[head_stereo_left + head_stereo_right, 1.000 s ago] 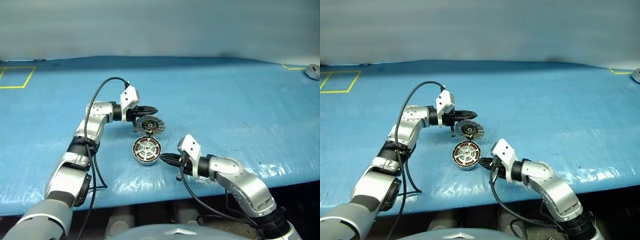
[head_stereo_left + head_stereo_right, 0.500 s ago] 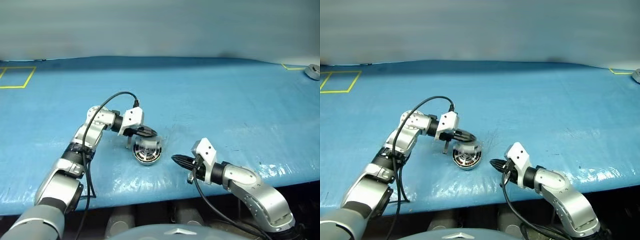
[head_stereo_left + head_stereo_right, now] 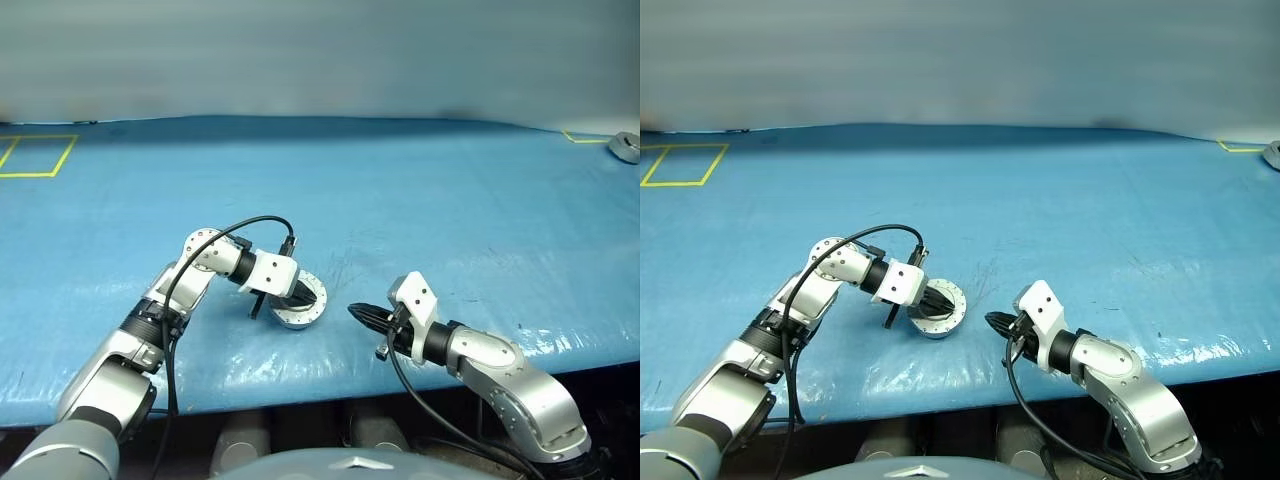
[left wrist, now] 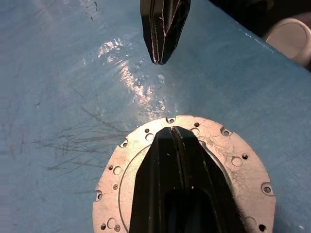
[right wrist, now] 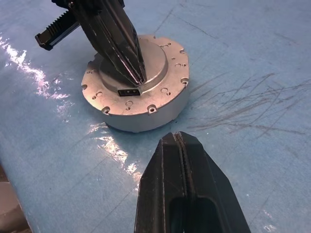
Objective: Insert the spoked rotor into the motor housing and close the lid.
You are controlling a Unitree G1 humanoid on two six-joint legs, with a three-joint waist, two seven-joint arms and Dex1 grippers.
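one lid [image 5: 138, 87]: round silver-grey metal disc, plain face up, raised middle circle, small holes round the rim; i see it seated on the housing as a single squat drum on the table. a second ago it hung tilted, ribbed face showing, above and behind the open housing with the rotor in it; both are now covered.

one table cover [image 3: 450, 200]: blue, glossy, scuffed with fine scratches.

one left gripper [image 5: 127, 58]: two black ridged fingers pressed together, tips on the lid's raised centre, holding nothing; it has come down from its earlier height.

one right gripper [image 3: 365, 314]: black fingers together, empty, at three o'clock of the lid, apart from it, tip pointing at it; earlier it sat closer.
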